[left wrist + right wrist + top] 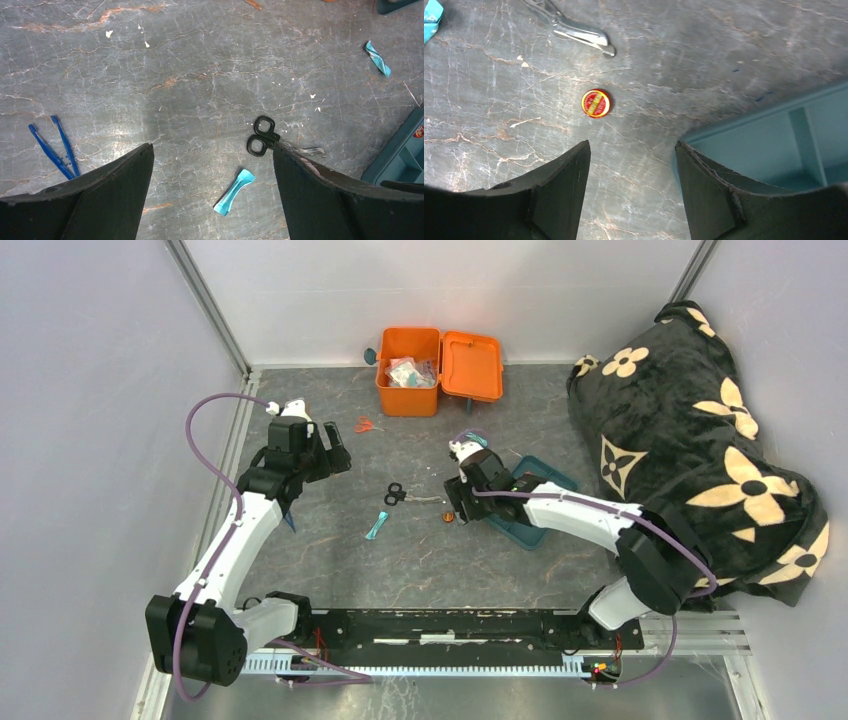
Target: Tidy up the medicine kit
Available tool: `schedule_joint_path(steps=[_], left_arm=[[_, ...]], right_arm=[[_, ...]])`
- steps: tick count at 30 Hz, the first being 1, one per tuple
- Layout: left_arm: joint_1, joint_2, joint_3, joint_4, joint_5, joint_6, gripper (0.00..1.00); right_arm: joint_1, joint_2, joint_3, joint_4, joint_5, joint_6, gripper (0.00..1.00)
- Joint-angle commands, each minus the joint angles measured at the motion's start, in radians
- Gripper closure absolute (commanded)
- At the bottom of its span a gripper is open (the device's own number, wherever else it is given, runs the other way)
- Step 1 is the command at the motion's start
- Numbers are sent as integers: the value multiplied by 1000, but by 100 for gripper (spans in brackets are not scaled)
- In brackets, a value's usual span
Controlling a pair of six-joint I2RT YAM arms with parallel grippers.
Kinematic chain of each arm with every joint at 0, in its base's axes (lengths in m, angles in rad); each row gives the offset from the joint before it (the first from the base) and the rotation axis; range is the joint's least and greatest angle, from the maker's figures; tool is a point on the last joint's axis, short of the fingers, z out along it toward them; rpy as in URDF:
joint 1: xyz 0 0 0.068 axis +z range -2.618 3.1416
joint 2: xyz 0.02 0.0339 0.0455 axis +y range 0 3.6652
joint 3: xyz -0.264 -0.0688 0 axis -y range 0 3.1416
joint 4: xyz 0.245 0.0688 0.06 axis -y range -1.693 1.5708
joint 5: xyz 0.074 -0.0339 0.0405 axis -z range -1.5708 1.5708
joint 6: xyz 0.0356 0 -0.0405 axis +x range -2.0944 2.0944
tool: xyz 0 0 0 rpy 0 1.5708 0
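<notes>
Left fingers [125, 185] are spread wide with nothing gripped, hanging over the counter [200, 75]. Teal strip [234, 192] lies nearest, in the gap between them. Black-handled scissors [262, 136] sit just ahead of one fingertip, blue tweezers [55, 147] outside the other finger. Right fingers [564, 180] are released too, empty. Red-yellow round tin [596, 103] is just ahead of their gap, clear of both tips. Teal tray [774, 130] has its corner right beside one finger. Medicine kit [405, 400] is well beyond both sets of fingers at the counter's far edge, lid swung open, packets inside.
</notes>
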Motion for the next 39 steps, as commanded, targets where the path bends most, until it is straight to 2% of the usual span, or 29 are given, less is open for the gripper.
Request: schedule_joint_path(steps=[1, 8, 19, 30, 39], left_arm=[[5, -17, -4, 28, -13, 15, 5], [5, -15, -4, 31, -7, 15, 5], [5, -9, -1, 32, 6, 16, 5], [5, -11, 0, 31, 4, 18, 5], [5, -11, -1, 27, -3, 16, 4]], right_arm=[[48, 75, 70, 44, 0, 20, 30], [85, 195, 150, 22, 25, -4, 30], [95, 283, 192, 10, 28, -21, 35], [98, 327, 204, 15, 24, -24, 47], [101, 285, 196, 18, 37, -27, 63]])
